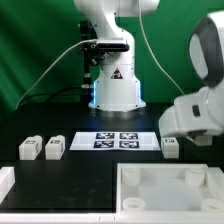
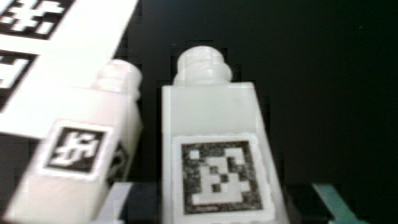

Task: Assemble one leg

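Observation:
In the wrist view a leg (image 2: 214, 130), a chunky white block with a black-and-white tag, stands between my gripper's (image 2: 217, 205) two fingers. The left finger (image 2: 118, 205) and right finger (image 2: 331, 200) press against its sides, so the gripper is closed on it. A second leg (image 2: 98, 125) lies close beside the first. In the exterior view the arm's white wrist (image 1: 195, 112) hangs over a leg (image 1: 170, 146) at the exterior view's right. Two more legs (image 1: 30, 150) (image 1: 54, 149) sit at the exterior view's left.
The marker board (image 1: 118, 140) lies in the middle of the black table and also shows in the wrist view (image 2: 36, 40). A large white tray-like piece (image 1: 165, 205) with raised edges lies at the front. Another white part (image 1: 5, 185) is at the front left edge.

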### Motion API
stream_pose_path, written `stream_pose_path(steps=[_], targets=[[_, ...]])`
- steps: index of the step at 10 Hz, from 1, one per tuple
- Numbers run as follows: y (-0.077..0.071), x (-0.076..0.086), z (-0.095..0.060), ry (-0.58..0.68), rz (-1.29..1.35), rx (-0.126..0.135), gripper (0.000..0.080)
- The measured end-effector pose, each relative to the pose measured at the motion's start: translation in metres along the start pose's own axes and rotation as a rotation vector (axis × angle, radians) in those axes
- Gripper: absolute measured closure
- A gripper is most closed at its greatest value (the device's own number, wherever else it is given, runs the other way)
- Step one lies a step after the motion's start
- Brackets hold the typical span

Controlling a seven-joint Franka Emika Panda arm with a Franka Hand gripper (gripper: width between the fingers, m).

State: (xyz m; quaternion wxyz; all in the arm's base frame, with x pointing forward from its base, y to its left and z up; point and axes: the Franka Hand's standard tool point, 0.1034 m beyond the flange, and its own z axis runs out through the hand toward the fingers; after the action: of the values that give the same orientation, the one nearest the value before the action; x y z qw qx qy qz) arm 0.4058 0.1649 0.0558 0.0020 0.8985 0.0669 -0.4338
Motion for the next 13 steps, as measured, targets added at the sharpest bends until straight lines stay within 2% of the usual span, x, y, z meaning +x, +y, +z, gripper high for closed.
stream_pose_path(steps=[1, 2, 3, 5, 7, 8, 9, 10, 11, 13], targets=[[0.004, 0.001, -0.027, 0.115, -0.011, -0.018, 0.0506], [0.009, -0.015, -0.056, 0.252, -0.007, -0.031, 0.0506], [0.013, -0.033, -0.071, 0.326, 0.003, -0.032, 0.0506], [0.010, -0.017, -0.078, 0.542, -0.005, -0.021, 0.0506], [0.013, -0.020, -0.078, 0.703, -0.007, -0.018, 0.0505], [0.022, -0.010, -0.100, 0.810, -0.054, -0.026, 0.0505], [0.034, -0.007, -0.133, 0.937, -0.057, -0.030, 0.0505], [0.041, -0.007, -0.155, 1.041, -0.056, -0.028, 0.0505], [0.046, -0.004, -0.165, 1.148, -0.059, -0.019, 0.0505], [0.044, -0.005, -0.162, 1.337, -0.071, -0.016, 0.0505]])
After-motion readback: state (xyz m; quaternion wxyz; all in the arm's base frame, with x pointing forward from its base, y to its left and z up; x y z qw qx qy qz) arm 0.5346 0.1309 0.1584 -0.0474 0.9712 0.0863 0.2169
